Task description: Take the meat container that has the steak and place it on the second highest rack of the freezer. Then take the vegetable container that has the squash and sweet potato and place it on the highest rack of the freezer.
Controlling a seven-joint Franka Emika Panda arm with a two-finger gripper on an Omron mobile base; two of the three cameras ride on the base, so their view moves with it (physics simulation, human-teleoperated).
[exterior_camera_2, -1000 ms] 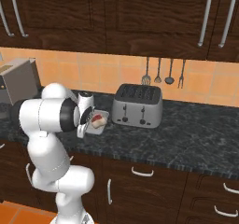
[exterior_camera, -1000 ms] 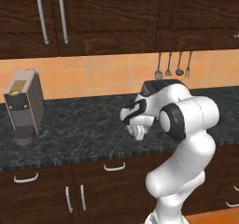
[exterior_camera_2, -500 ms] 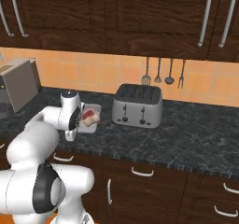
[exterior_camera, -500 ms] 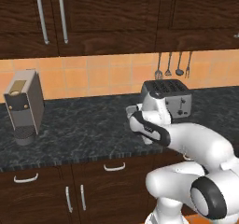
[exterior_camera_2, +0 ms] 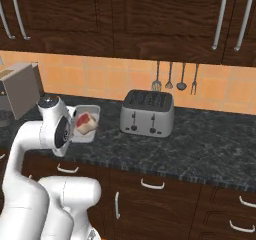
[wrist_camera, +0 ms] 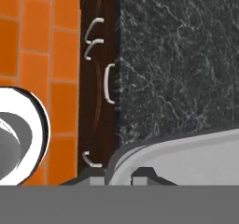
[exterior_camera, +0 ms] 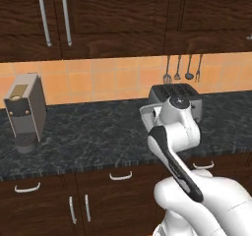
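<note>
A dark stone counter (exterior_camera_2: 210,144) carries a silver toaster (exterior_camera_2: 147,112) just right of the arm and a grey coffee machine (exterior_camera: 23,113) at left. The gripper (wrist_camera: 119,175) is clamped on the meat container (exterior_camera_2: 86,124), steak (exterior_camera_2: 83,121) inside, held above the counter's front edge.

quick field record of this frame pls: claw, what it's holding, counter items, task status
claw: shut on the rim of the meat container
meat container: lifted off the counter, held roughly level
steak: inside the container
toaster: on the counter, right of the container in the right base view
coffee machine: on the counter at left
utensils: hanging on the tiled wall
task status: first container held, not yet placed
</note>
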